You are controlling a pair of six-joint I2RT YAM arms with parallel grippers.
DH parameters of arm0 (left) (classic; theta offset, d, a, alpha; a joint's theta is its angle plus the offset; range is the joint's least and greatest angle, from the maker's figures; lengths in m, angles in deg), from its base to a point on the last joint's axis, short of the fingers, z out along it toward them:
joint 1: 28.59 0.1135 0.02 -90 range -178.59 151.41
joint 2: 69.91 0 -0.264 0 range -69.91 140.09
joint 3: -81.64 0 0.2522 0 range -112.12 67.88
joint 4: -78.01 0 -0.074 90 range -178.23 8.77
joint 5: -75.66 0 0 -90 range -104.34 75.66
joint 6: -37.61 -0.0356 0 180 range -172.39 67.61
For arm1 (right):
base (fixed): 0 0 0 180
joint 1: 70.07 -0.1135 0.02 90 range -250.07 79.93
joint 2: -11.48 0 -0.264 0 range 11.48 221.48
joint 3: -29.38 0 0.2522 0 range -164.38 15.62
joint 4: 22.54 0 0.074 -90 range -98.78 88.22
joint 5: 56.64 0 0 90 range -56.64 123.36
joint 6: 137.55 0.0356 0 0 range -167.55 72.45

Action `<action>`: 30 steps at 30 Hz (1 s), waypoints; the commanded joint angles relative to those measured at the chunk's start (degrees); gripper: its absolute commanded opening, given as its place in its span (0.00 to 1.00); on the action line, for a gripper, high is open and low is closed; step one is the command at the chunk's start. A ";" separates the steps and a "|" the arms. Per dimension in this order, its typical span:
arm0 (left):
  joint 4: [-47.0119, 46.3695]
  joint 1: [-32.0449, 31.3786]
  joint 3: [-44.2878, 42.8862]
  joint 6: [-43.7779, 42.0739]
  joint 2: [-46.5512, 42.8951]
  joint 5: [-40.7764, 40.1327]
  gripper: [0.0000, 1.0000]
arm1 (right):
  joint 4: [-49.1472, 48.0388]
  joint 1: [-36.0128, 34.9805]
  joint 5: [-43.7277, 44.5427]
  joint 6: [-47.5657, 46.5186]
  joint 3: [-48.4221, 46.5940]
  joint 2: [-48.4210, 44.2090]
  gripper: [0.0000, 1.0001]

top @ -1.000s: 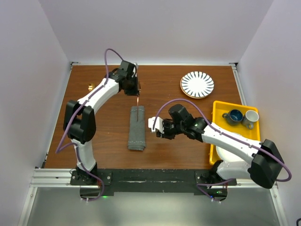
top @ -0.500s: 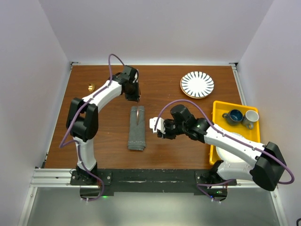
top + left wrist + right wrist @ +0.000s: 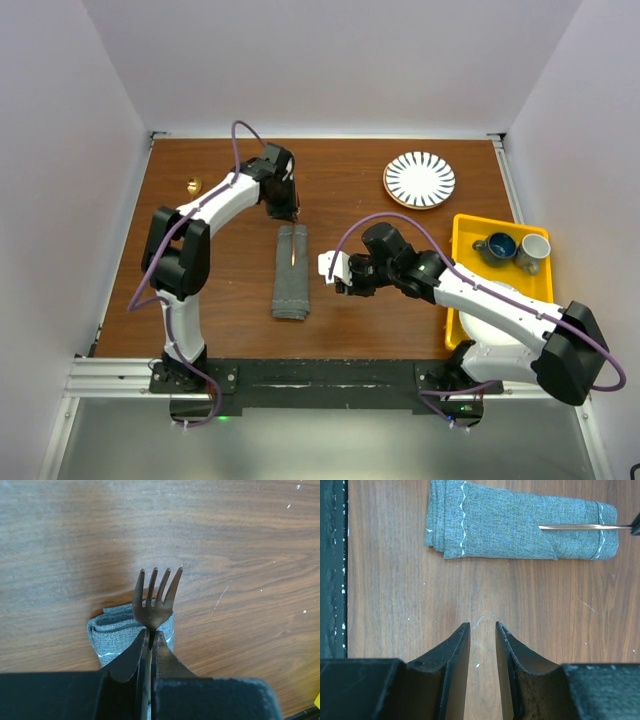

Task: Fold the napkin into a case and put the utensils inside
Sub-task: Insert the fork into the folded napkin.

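My left pincer is clamped on the neck of the fork. The handle reaches the case about midway along it, away from this pincer. I should slide it straight along the case, low and slowly. My right pincer stands slightly apart, empty, with the case ahead of it.

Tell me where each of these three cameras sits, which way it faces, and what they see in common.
Top external: above and behind the bases, looking down at the table; both arms show.
Left wrist: on the left arm, looking down past the left gripper, shut on the fork.
Right wrist: looking down past the open right gripper at bare wood.
Shared: all three see the grey case and the fork.
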 commanded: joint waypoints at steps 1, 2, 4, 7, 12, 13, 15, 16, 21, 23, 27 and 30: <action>0.74 -0.53 1.73 1.88 -2.20 2.11 0.00 | -0.20 0.04 -0.72 -1.23 -0.42 -0.72 0.31; 0.82 -0.62 2.35 2.14 -2.81 2.11 0.00 | -0.20 0.04 -0.72 -1.05 -0.33 -0.72 0.31; 0.82 -0.88 2.97 2.41 -3.61 1.85 0.00 | -0.29 0.04 -0.81 -0.70 -0.16 -0.55 0.31; 0.65 -1.32 4.37 2.76 -5.45 1.23 0.00 | -0.64 0.04 -0.98 0.00 0.02 -0.46 0.31; -0.31 -2.03 8.06 3.90 -7.74 1.14 0.00 | -1.17 0.04 -0.98 0.35 -0.16 -0.02 0.31; -0.75 -2.11 8.59 3.90 -8.09 1.14 0.00 | -1.17 0.04 -0.98 0.53 -0.24 0.07 0.31; -1.46 -2.20 9.38 4.17 -8.88 0.62 0.00 | -1.26 0.13 -1.59 1.14 -0.33 0.07 0.31; -1.37 -2.20 9.30 4.25 -9.15 0.44 0.00 | -1.26 0.04 -2.03 1.41 -0.42 0.07 0.32; -1.55 -2.20 9.03 3.90 -9.32 0.08 0.00 | -8.26 -1.18 -4.15 6.32 1.77 0.07 0.31; -1.55 -2.20 9.38 3.90 -9.15 0.61 0.00 | -12.39 -3.28 -5.90 8.86 2.13 1.21 0.31; -1.55 -2.20 10.17 3.90 -9.15 0.35 0.00 | -20.75 -9.08 -7.05 11.16 4.06 6.29 0.31; -1.64 -2.20 10.53 3.99 -8.97 0.18 0.00 | -26.47 -14.18 -6.61 13.09 3.71 9.64 0.31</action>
